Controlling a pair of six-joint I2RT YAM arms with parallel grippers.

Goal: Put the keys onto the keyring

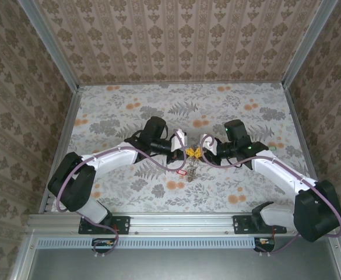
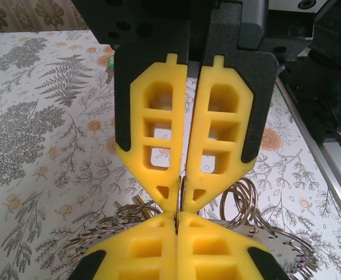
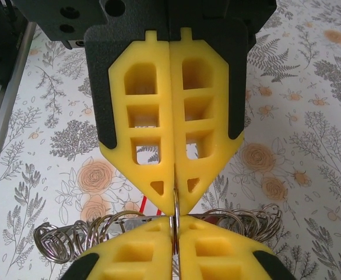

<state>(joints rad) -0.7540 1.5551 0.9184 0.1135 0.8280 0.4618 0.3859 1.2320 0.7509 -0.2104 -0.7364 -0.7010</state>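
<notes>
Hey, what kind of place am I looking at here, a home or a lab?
Probably a lab test booth, not a home: a robot's left arm and right arm bolted to a metal rail, a table under floral covering, and wallpapered panels held in metal framing.

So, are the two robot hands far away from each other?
No, the left gripper and the right gripper meet tip to tip above the table, both pinching the keyring.
</notes>
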